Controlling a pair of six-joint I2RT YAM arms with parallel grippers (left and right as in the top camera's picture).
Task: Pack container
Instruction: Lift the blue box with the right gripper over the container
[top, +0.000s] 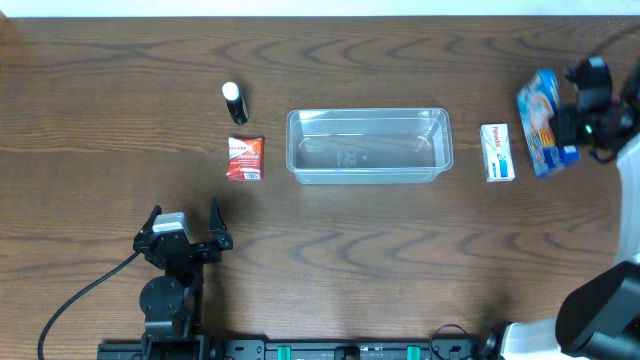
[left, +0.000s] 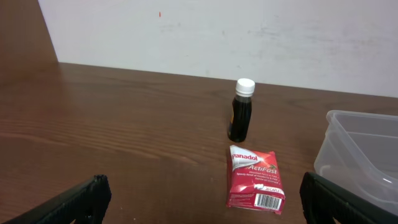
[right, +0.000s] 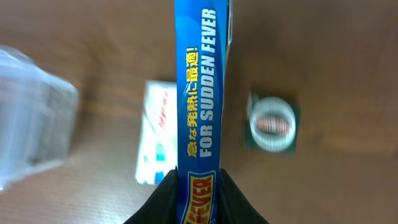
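The left gripper (top: 185, 212) stands wide open with nothing in it, while the right gripper (right: 198, 186) is clamped on a blue box (top: 540, 122). The clear, shallow container (top: 367, 178) sits upright between a red packet (top: 245, 159) and a white box (top: 498, 152).

The container (top: 366, 150) is open above. The red Panadol ActiFast packet (top: 245, 158) and capped bottle (top: 233, 102) obstruct its left approach; the white Panadol box (top: 498, 152) obstructs its right.

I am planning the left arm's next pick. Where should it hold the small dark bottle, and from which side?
Probably the dark body of the bottle, below its white cap: it stands upright, so come level from the arm's side, jaws passing above the flat red packet.
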